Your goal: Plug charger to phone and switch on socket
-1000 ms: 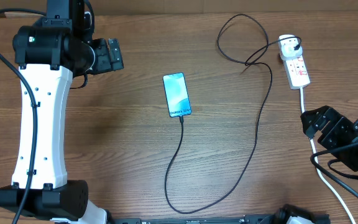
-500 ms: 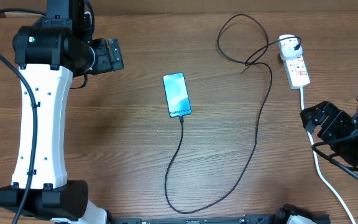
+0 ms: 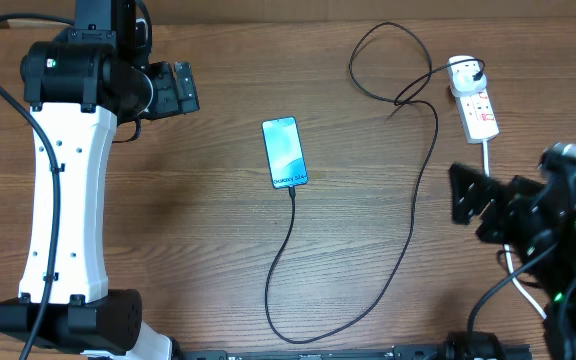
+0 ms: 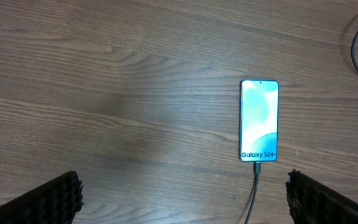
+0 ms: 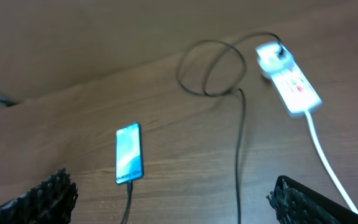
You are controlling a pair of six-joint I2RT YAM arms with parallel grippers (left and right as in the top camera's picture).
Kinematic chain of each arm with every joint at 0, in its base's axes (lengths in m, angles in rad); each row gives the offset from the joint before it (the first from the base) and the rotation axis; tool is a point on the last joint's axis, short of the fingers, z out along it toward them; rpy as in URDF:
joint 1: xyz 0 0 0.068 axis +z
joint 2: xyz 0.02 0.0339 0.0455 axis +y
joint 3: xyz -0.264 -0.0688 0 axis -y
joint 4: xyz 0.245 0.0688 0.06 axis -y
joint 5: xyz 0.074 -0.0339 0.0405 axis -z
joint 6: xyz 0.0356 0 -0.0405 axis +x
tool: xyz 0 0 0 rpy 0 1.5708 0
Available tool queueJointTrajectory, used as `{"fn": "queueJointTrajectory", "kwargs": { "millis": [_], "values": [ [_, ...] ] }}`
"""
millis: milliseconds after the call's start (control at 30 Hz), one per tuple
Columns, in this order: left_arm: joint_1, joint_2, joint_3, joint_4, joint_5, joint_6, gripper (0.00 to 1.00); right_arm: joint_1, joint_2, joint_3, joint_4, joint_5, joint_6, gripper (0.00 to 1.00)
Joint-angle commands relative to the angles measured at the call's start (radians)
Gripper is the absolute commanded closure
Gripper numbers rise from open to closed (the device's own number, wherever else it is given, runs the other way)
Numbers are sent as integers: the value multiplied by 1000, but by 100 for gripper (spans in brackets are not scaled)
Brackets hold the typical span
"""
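Phone [image 3: 285, 152]: flat on the table [image 3: 198, 230], near its middle.
Cable [image 3: 408, 230]: joined to the phone's near end; runs toward the near edge, bends round, climbs right of the phone, then loops at the far side before the socket.
Plug [image 3: 464, 72]: on the socket's far end.
Socket [image 3: 476, 108]: far right, well apart from the phone.
Cord [image 3: 489, 160]: leaves the socket's near end and passes under the right arm.
Left gripper [image 3: 188, 88]: far left, well apart from the phone.
Right gripper [image 3: 461, 195]: right of the cable, nearer than the socket.
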State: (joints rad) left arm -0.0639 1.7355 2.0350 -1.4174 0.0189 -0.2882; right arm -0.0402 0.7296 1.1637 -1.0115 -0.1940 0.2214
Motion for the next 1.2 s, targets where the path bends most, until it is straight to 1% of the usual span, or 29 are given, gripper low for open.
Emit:
{"fn": "queueJointTrajectory", "kwargs": {
  "millis": [0, 233, 433, 500, 700, 733, 933, 1167],
  "values": [
    [-2, 5, -5, 0, 4, -6, 0, 33, -74, -106, 69, 21, -41, 0],
    [-2, 5, -5, 1, 4, -7, 0, 34, -176, -259, 181, 13, -41, 0],
    [-2, 5, -5, 1, 4, -6, 1, 37, -288, -401, 335, 14, -43, 0],
    [-2, 5, -5, 0, 4, -7, 0, 41, -330, -449, 379, 13, -70, 0],
    [-2, 5, -5, 0, 4, -6, 0, 41, -477, -647, 545, 2, -74, 0],
    [-2, 5, -5, 0, 4, -6, 0, 41, -509, -703, 600, -8, -74, 0],
    [-2, 5, -5, 1, 4, -6, 0, 41, -575, -851, 773, -8, -74, 0],
    [-2, 5, -5, 1, 4, -6, 1, 41, -595, -943, 903, -10, -95, 0]
  ]
}}
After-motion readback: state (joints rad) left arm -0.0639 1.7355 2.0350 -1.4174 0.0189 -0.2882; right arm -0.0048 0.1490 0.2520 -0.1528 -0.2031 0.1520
